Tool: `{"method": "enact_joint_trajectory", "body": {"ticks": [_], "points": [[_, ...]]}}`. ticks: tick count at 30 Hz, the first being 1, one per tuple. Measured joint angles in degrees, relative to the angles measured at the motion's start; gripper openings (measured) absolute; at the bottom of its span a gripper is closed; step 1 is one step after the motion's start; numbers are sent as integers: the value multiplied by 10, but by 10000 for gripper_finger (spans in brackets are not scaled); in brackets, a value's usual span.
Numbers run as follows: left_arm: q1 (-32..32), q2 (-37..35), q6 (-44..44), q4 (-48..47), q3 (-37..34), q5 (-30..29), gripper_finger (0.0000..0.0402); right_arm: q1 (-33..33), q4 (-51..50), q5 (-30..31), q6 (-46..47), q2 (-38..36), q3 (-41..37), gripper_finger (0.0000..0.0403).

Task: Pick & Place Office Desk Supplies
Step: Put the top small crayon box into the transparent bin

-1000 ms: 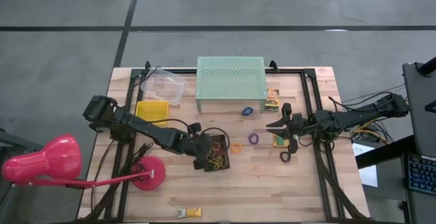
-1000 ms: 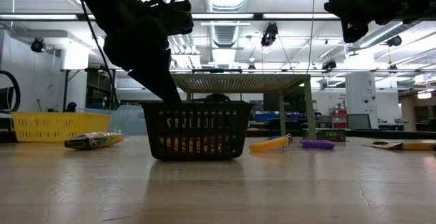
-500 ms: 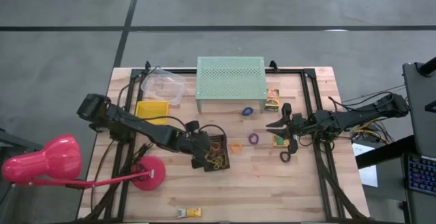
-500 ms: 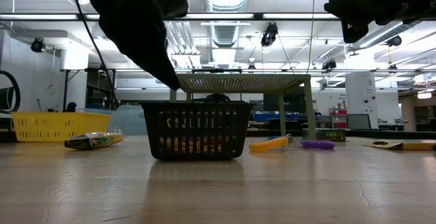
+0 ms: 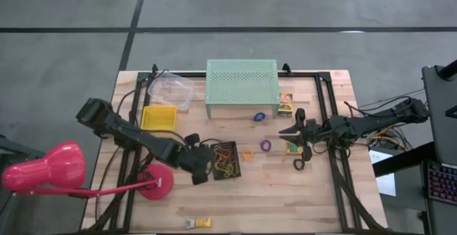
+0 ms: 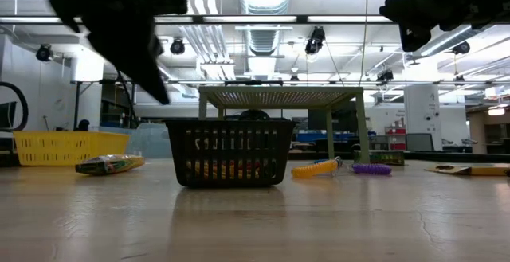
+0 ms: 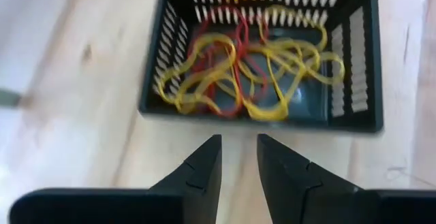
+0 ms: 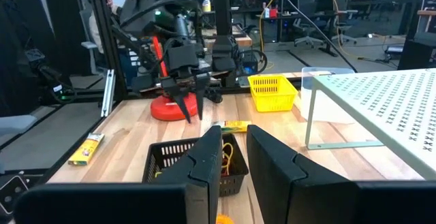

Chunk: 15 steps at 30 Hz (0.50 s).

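My left gripper [image 5: 198, 169] hangs above the wooden counter [image 5: 271, 199] just at nine o'clock of the small black slotted plastic basket [image 5: 225, 160], its two dark fingers [image 7: 203, 173] a narrow gap apart with nothing between them. That basket holds a tangle of thin yellow and red rubber bands [image 7: 248, 77]. My right gripper [image 5: 295, 131] waits above the counter over at three o'clock, fingers [image 8: 208, 157] likewise slightly parted and empty, beside a little yellow-orange printed box [image 5: 293, 148]. Between the two grippers lie an orange ring [image 5: 247, 154] and a purple ring [image 5: 265, 145], with a small blue ring roll [image 5: 260, 116] toward twelve o'clock by the mint-green perforated metal stand [image 5: 241, 86]. A black ring [image 5: 298, 165] sits just at six o'clock of the right gripper. Another yellow printed box [image 5: 199, 223] lies near the counter's six o'clock edge, well apart from the rest.
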Motion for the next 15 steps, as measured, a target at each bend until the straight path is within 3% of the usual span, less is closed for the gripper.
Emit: {"method": "enact_joint_trajectory", "body": {"ticks": [8,15], "points": [[-68,0,-114,-43,-27,-10,97,0,0,0,0,0,0,68],[-72,-6,-118,-46,-26,-43,97,0,0,0,0,0,0,68]]}}
